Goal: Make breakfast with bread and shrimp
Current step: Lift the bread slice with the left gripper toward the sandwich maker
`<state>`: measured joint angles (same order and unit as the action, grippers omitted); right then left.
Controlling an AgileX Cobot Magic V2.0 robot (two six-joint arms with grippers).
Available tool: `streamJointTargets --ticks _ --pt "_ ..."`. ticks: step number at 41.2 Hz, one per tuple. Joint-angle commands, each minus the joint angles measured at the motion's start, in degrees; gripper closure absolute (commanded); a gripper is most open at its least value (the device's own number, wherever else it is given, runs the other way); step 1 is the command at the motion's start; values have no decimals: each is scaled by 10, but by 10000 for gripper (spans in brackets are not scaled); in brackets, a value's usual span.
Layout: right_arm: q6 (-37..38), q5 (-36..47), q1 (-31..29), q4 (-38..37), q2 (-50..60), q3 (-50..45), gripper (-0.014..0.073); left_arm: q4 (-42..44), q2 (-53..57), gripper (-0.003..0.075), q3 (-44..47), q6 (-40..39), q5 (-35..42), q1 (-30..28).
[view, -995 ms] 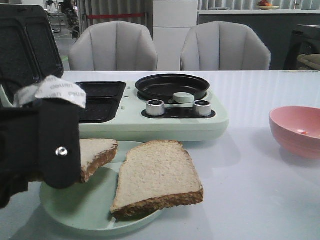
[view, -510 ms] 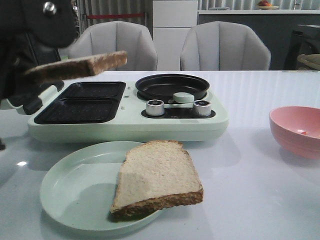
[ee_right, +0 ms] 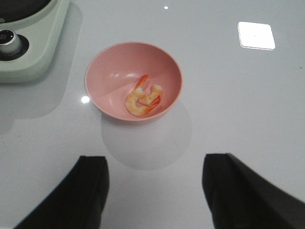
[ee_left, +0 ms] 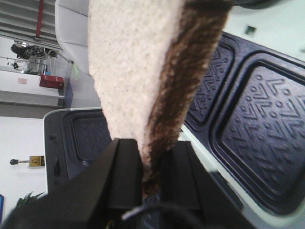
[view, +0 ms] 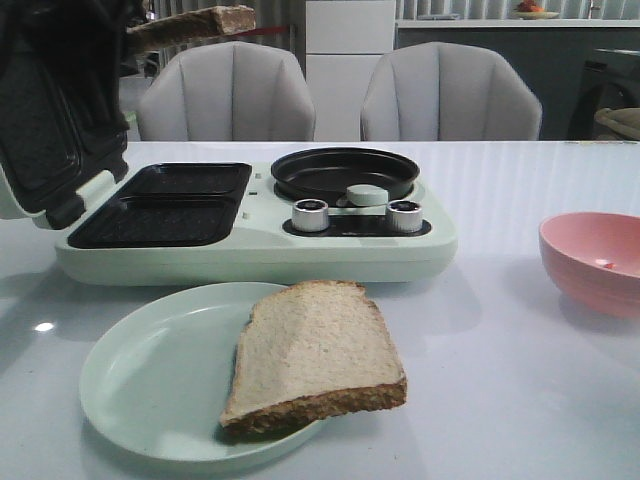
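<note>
Left gripper (ee_left: pixel 151 179): matte black throughout. Two flat, block-like fingers (ee_left: pixel 125 176) with squared edges, broadening into a darker rounded body behind them. A thin pale wire crosses that body just behind the finger bases. No screws, labels or markings legible in the left wrist view.

Right gripper (ee_right: pixel 155 191): two black fingers (ee_right: pixel 86 193), broad and slab-shaped with softly rounded corners, plain matte surface, no visible markings, cables or fasteners.

Front view: the left arm shows only as a dark, indistinct mass above the open lid (view: pixel 45 120) of the appliance; detail cannot be made out.
</note>
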<state>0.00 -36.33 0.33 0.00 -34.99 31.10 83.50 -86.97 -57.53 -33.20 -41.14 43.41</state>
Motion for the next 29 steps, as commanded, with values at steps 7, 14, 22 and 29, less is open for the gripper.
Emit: streamJointTargets --ticks 7,14,22,29 --pt "-4 40 1 -10 -4 19 59 25 -78 568 -117 31 25 -58" --pt "-4 40 1 -10 -4 19 59 -8 -131 568 -167 56 59 -93" --pt "-4 40 1 -10 -4 19 59 -69 -196 568 -219 127 57 -127" --pt "-4 40 1 -10 -4 19 59 -88 -242 568 -249 155 42 -138"
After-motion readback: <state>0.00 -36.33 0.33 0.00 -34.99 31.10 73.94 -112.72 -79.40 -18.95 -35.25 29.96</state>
